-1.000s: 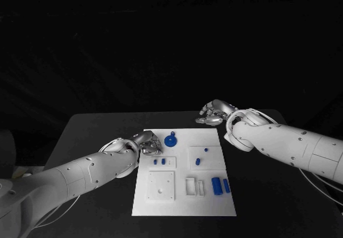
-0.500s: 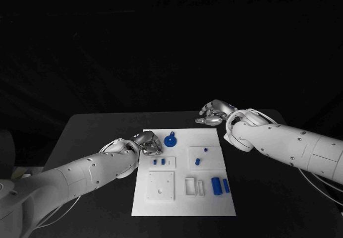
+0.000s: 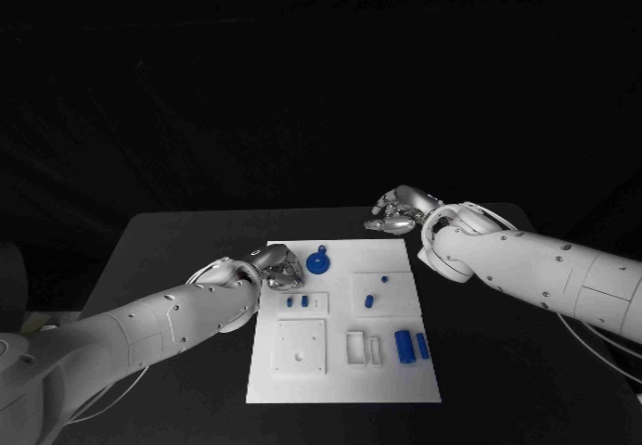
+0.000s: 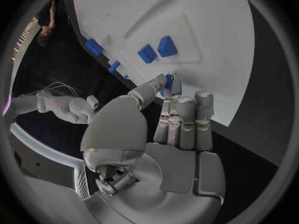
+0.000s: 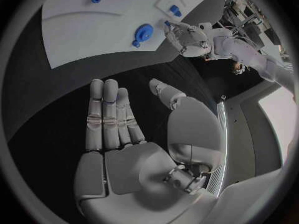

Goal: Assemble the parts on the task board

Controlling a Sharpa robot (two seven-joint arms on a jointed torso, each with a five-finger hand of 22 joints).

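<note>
Head view dim overall: black surround swallows everything beyond the black table, while the white task board and both white arms stand out bright, no hard shadows on the board. Wrist views fisheye, full circle in dark frame, the board's straight edges bowed strongly toward the rim; soft glints on the silver left hand and right hand. Bright patch of room light at the right wrist circle's edge, detail there smeared and soft.

black table, dark backdrop
</note>
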